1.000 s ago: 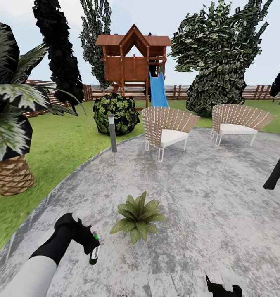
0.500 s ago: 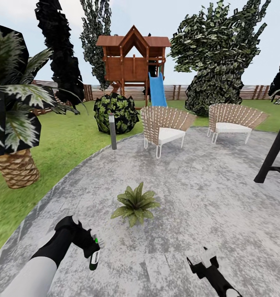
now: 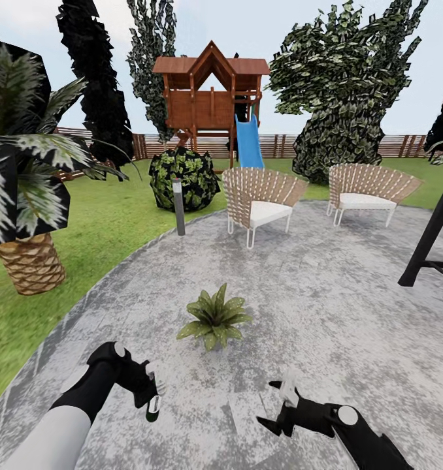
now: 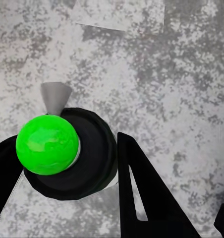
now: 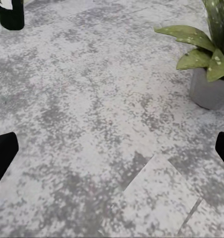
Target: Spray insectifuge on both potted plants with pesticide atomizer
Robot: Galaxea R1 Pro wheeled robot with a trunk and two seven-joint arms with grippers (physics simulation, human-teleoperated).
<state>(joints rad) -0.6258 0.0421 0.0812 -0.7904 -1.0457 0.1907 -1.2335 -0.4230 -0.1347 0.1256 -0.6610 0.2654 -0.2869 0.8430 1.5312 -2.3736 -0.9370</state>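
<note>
left claw (image 3: 149, 390) gripping pesticide atomizer (image 3: 153, 406) (upright), potted plant (image 3: 215, 318) near

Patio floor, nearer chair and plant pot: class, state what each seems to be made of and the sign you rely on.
Patio floor: apparently stone or concrete, matt, judging by its mottled grey speckle and slab seams.
Nearer chair: looks like woven tan wicker or strapping on thin white legs, probably metal, with a white cushion.
Plant pot: plain grey, matt, possibly concrete or ceramic; the render leaves this open.
</note>
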